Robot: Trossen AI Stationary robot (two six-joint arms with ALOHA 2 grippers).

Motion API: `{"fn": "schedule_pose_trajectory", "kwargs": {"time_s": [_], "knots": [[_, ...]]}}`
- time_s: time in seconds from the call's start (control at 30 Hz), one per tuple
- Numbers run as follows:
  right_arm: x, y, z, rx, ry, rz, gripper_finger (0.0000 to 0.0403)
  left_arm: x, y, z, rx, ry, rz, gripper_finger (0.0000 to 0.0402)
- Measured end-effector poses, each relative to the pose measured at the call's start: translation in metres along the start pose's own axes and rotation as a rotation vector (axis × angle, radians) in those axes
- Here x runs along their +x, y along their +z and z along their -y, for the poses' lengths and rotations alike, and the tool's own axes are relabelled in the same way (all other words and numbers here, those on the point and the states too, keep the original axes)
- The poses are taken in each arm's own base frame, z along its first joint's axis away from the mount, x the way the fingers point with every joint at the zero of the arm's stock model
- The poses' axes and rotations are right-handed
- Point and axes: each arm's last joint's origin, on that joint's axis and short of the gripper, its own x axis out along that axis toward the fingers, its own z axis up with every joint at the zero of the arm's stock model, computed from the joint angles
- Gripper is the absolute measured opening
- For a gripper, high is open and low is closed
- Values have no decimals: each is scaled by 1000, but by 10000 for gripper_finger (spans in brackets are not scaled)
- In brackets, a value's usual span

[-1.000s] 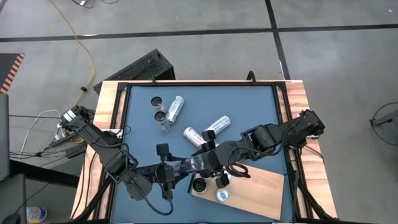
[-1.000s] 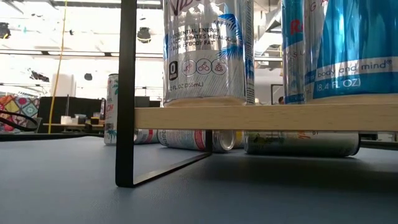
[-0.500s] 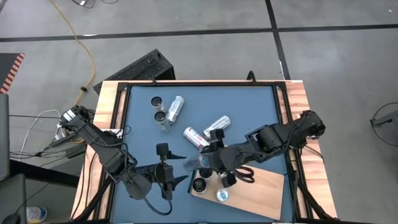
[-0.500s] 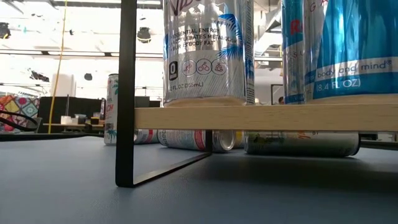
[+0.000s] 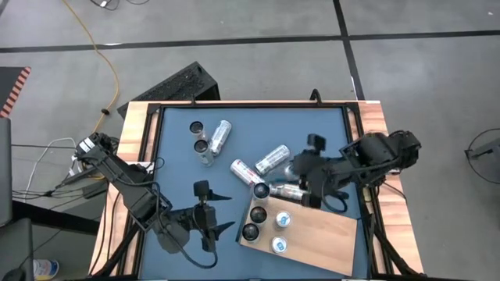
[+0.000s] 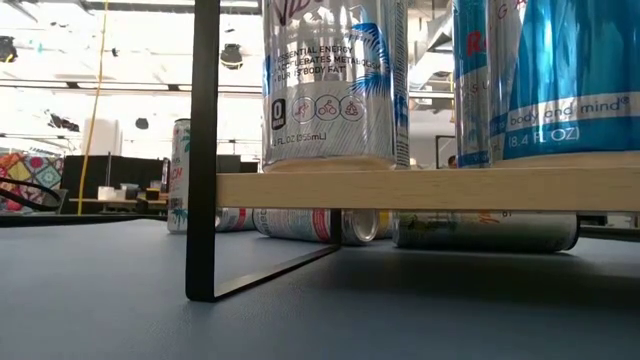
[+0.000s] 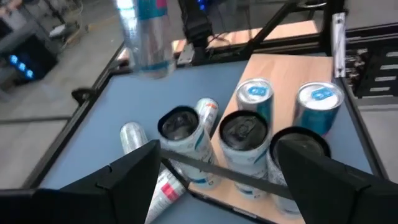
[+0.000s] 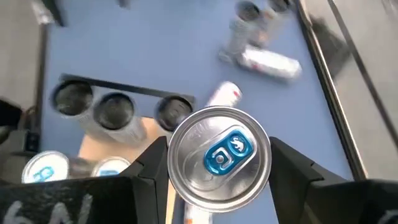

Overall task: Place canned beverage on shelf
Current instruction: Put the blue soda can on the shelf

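Because my right pincer [image 8: 217,186] is pinching a can [image 8: 219,155] by its sides, the can hangs free above the table [image 5: 312,129], just beside the shelf [image 5: 328,238], ready to join the cans standing there. My left pincer [image 5: 221,211] waits spread, empty, off the shelf's other end.

You are getting even, diffuse overhead light in the high view, with only soft shadows lying under the arms on the blue tabletop [image 5: 297,133]. In the low view, the room beyond is blowing out white toward 12 o'clock, while the shelf [image 6: 420,188] edge is staying sharp. The left wrist view is smearing the raised can [image 7: 144,34] at 11 o'clock. The right wrist view is blurring the far cans; the held can's lid [image 8: 219,155] is glinting.
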Motion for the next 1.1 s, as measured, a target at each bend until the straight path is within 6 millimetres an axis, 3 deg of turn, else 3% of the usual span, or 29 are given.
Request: {"fn": "schedule_pose_trajectory", "kwargs": {"time_s": [0.1, 0.33, 0.57, 0.93, 1.1], "knots": [[1, -1, 1, 56, 46, -6, 186, 0, -3, -1, -34, 6, -23, 308], [35, 1, 10, 207, 12, -136, 186, -3, -14, -2, -113, 23, -103, 309], [55, -6, 11, 348, -3, -237, 186, -12, -20, 3, -140, 7, -126, 309], [72, -37, -5, 357, -34, -384, 186, -25, -24, 12, -148, -18, -129, 309], [59, -56, -3, 411, -54, -390, 186, -27, -25, 12, -144, 1, -121, 309]]}}
